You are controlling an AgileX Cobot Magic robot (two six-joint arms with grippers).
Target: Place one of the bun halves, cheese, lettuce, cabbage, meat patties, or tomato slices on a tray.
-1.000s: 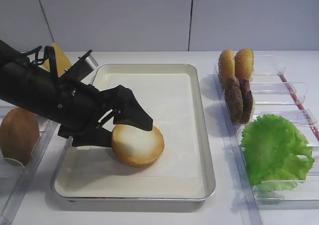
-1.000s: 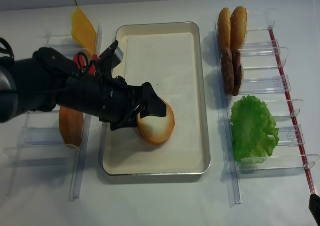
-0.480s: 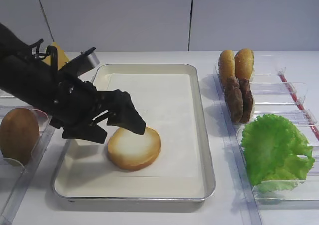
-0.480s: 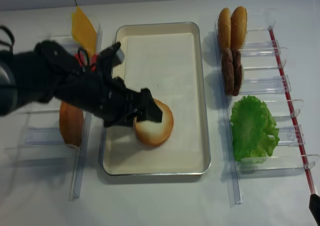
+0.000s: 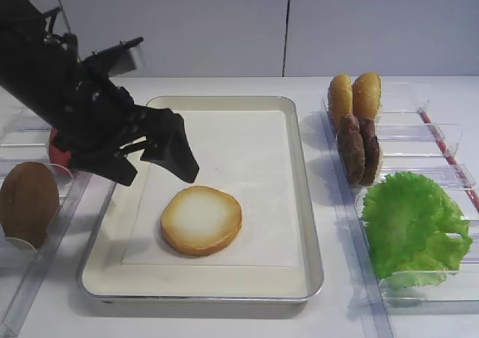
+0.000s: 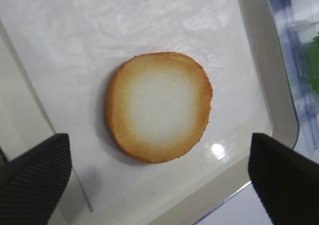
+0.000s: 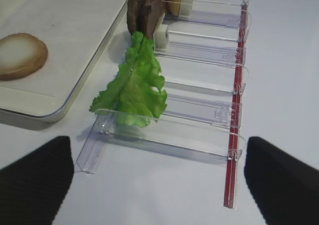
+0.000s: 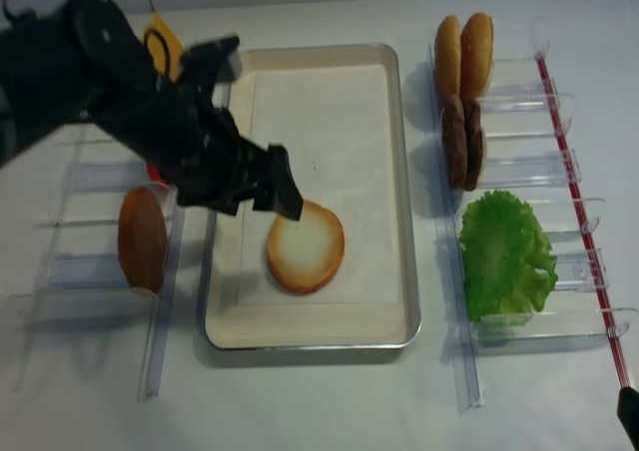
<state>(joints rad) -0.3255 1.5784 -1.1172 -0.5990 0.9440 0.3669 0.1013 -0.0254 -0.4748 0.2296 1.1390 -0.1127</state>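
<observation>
The white desk (image 5: pixel 224 319) carries a cream tray (image 5: pixel 305 203) in the middle of the frame, with the left pincer (image 5: pixel 153 158) hanging above the tray's left side, jaws spread wide and gripping nothing. On the tray's paper liner, lower centre, the bun half (image 5: pixel 201 220) lies flat, cut face up, free of the pincer. At the right edge sit lettuce (image 5: pixel 414 226) and meat patties (image 5: pixel 358 149) in clear racks; the right pincer (image 7: pixel 159 180), seen only as two dark tips in its wrist view, seems open and empty.
</observation>
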